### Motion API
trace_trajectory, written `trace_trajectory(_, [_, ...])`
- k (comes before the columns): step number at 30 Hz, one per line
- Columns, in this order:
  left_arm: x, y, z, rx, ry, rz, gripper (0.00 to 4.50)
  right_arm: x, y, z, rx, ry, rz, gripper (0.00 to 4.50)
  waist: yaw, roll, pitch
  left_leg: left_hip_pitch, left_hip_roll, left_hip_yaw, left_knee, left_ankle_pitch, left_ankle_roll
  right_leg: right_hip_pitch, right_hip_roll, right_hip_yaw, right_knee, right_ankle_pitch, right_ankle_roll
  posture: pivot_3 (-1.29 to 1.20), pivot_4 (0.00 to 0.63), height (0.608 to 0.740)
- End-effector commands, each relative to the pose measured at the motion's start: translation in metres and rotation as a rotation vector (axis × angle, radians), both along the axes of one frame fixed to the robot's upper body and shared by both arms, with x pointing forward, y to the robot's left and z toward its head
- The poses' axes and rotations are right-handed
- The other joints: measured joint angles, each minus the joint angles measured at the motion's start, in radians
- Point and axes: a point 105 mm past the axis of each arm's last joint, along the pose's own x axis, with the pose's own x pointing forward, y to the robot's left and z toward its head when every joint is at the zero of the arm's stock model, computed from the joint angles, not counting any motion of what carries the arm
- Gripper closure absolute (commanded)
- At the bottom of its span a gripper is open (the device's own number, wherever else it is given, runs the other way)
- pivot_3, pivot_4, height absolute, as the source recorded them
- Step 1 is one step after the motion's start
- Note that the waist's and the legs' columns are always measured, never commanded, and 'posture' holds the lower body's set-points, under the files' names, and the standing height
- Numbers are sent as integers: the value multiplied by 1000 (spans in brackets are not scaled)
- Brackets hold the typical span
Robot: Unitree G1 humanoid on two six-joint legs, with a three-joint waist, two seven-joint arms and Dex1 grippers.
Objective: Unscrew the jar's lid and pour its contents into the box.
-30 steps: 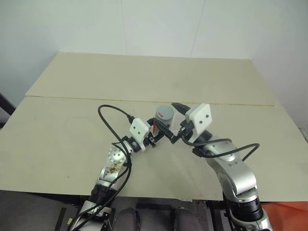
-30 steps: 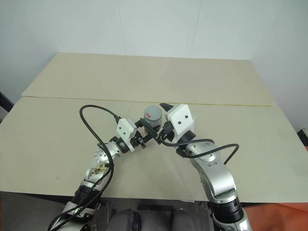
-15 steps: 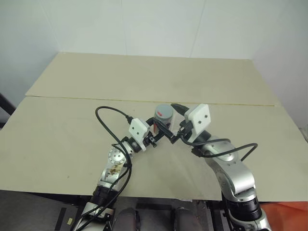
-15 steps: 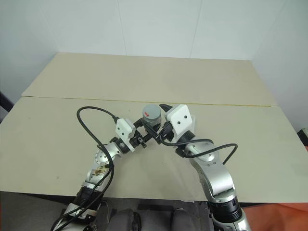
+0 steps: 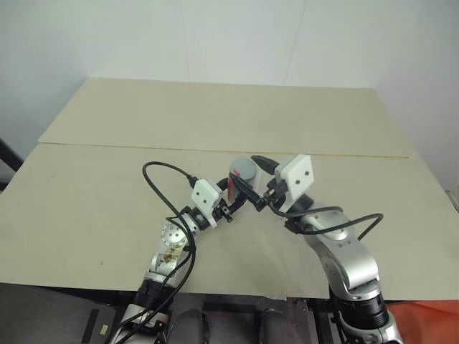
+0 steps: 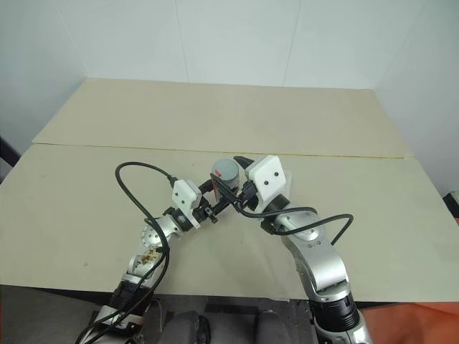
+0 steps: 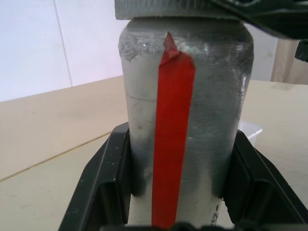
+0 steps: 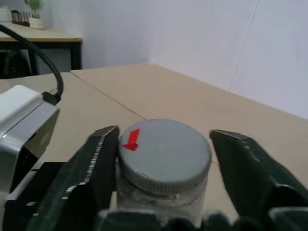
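Left eye view: over a bare beige counter (image 5: 107,179), we see the two arms meet at a small silver-grey cylindrical jar (image 5: 237,183) lifted clear of the surface. The left gripper (image 5: 229,201) comes in from below, its jaws clenched on the jar's body. The right gripper (image 5: 247,173) reaches across the flat round grey lid (image 5: 244,168) from the other side. We judge the split deliberate: one hand braces the jar so the other can twist the lid off.

Left wrist view: here we get the grip the head camera leaves too small to read. The jar (image 7: 185,120) stands upright between two black fingers (image 7: 110,183) pressed to its sides, with a red tape strip (image 7: 173,144) running up its scuffed wall to the ribbed lid (image 7: 168,8). The wall is see-through but scuffed, so we cannot tell what is inside.

Right wrist view: this angle adds the lid's top face (image 8: 163,149), with a small red mark (image 8: 131,139) near its edge. The right jaws straddle the lid, closing. One finger (image 8: 103,154) lies against the rim, while the other stands just clear. We judge the lid to be still on and the unscrewing already begun.
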Motion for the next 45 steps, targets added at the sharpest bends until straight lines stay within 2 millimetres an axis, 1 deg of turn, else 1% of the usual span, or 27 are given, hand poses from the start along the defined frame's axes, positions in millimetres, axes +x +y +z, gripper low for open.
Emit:
trace_trajectory(1, [-3,-2,12,-29,-43,-12,2402,-3,0,8,8,-54,2,1756,0,0,0,0,0,0,0,0,0,0,0,0,0,0,0,0,150,740])
trace_trajectory(11, [-6,-4,11,-39,-42,-38,2402,-4,1,8,0,-58,20,1756,0,0,0,0,0,0,0,0,0,0,0,0,0,0,0,0,150,740])
trace_trajectory(15, [-13,-4,14,-61,-41,-94,2402,-11,-2,12,-3,-55,131,1756,0,0,0,0,0,0,0,0,0,0,0,0,0,0,0,0,150,740])
trace_trajectory(19, [-20,-5,16,-69,-48,-152,2402,-16,-5,13,-57,-55,246,1756,0,0,0,0,0,0,0,0,0,0,0,0,0,0,0,0,150,740])
trace_trajectory(22, [-22,-6,17,-60,-53,-174,2402,-14,-7,14,-79,-45,291,1756,-1,0,0,1,0,0,0,-3,6,0,0,0,1,0,0,0,150,740])
trace_trajectory(25, [-23,-6,18,-59,-60,-183,2402,-14,-8,15,-103,-36,351,1756,-1,0,0,1,0,0,0,-3,6,0,0,0,1,0,0,0,150,740])
trace_trajectory(28, [-24,-6,23,-61,-75,-200,2402,-10,-14,18,-121,-22,410,1756,0,0,0,1,0,0,0,-3,6,0,0,0,1,0,0,0,150,740])
trace_trajectory(31, [-27,-9,27,-64,-91,-230,2402,-9,-20,21,-132,7,517,1756,0,0,0,1,0,0,1,-3,6,0,0,0,1,0,0,0,150,740])
trace_trajectory(34, [-29,-11,28,-59,-100,-249,2402,-10,-22,21,-172,27,623,1756,1,0,0,1,0,0,1,-3,6,1,0,0,0,0,0,0,150,740])
trace_trajectory(45, [-30,-16,23,-55,-83,-261,2402,12,-22,15,-315,56,877,1756,-2,0,0,1,0,1,1,-2,4,0,0,1,1,1,0,0,150,740])
